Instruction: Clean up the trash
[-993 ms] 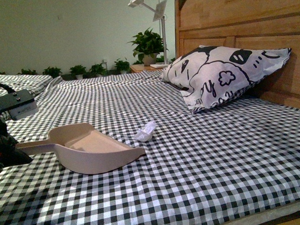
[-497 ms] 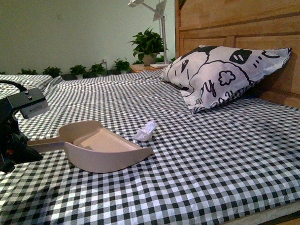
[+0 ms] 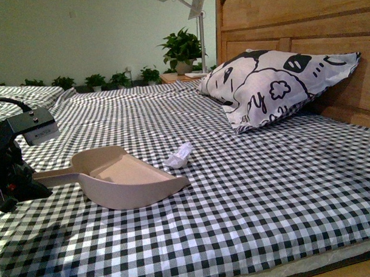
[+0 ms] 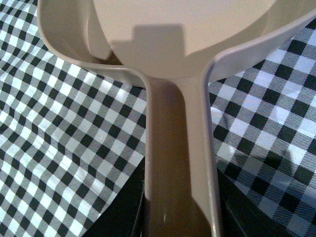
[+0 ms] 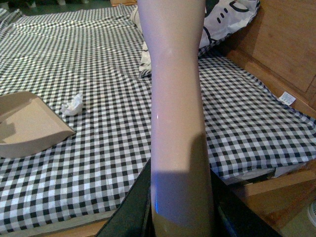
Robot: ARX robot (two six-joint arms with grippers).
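The trash [image 3: 178,156] is a small crumpled white paper wad lying on the checked bedsheet, just beyond the open mouth of the beige dustpan [image 3: 122,180]. My left gripper [image 3: 35,179] is shut on the dustpan's handle, and the left wrist view shows the handle between its jaws [image 4: 180,207] with the pan [image 4: 182,29] ahead. My right gripper [image 5: 180,210] is shut on the brush handle [image 5: 175,98], which stands tall and pale in the right wrist view; the brush head is out of view. That view also shows the trash [image 5: 73,104] next to the dustpan [image 5: 24,126]. The right gripper is outside the front view.
A black-and-white patterned pillow [image 3: 268,87] leans on the wooden headboard [image 3: 290,19] at the back right. Potted plants [image 3: 182,50] line the far wall. The bed's wooden frame edge [image 5: 276,187] runs along the right side, near my right arm.
My left gripper and the dustpan slid right, closer to the trash, then held. The front view has dipped slightly. The trash has not moved.
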